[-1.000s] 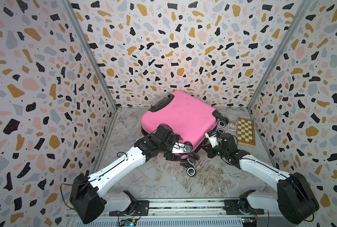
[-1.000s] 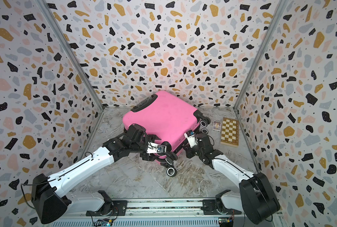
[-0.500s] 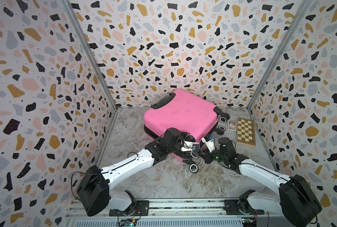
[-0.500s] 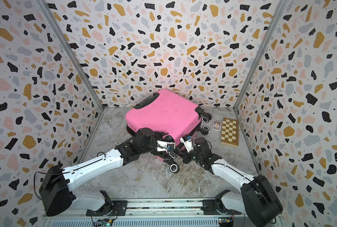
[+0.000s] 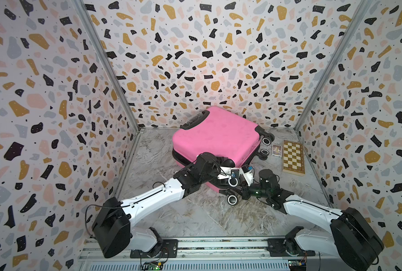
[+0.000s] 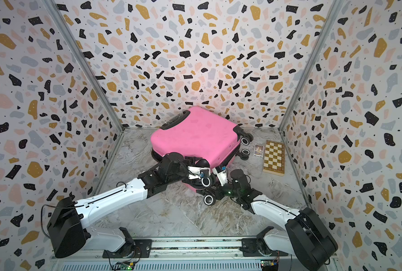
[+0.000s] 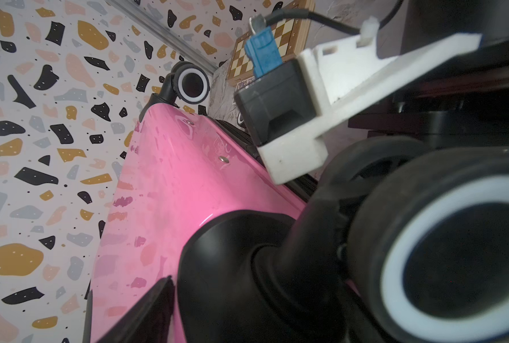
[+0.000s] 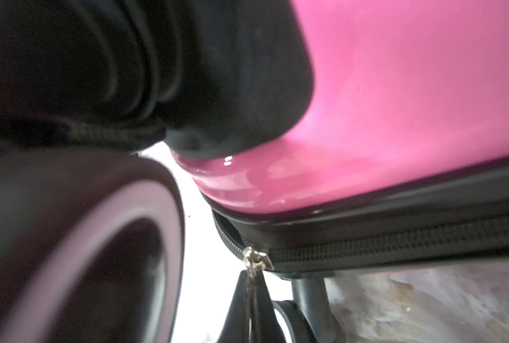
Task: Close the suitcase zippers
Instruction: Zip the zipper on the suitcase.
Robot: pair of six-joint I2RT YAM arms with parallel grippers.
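- The suitcase (image 5: 216, 138) lies flat on the marbled tabletop (image 5: 195, 215) close to the back wall. In both top views its black handle faces the back left and its wheels face the right and front.
- The chessboard box (image 5: 293, 157) lies to the right of the suitcase, apart from it, with a small card box (image 5: 276, 150) between the two.
- Both arms reach in to the suitcase's near corner.
- The left gripper (image 5: 227, 170) sits at that corner with its jaws spread wide. In the left wrist view one dark finger (image 7: 152, 311) shows beside the black wheel housing (image 7: 232, 267), and the white-ringed wheel (image 7: 440, 261) is right up close.
- The right gripper (image 8: 249, 300) is closed, clamped on the tab that hangs from the zipper pull (image 8: 254, 259).
- The zipper pull sits on the zipper band (image 8: 395, 243) just where the band starts to curve round the corner, beside another wheel (image 8: 99, 252).
- On one side of the pull the teeth are meshed. On the other side the two rows stand parted.
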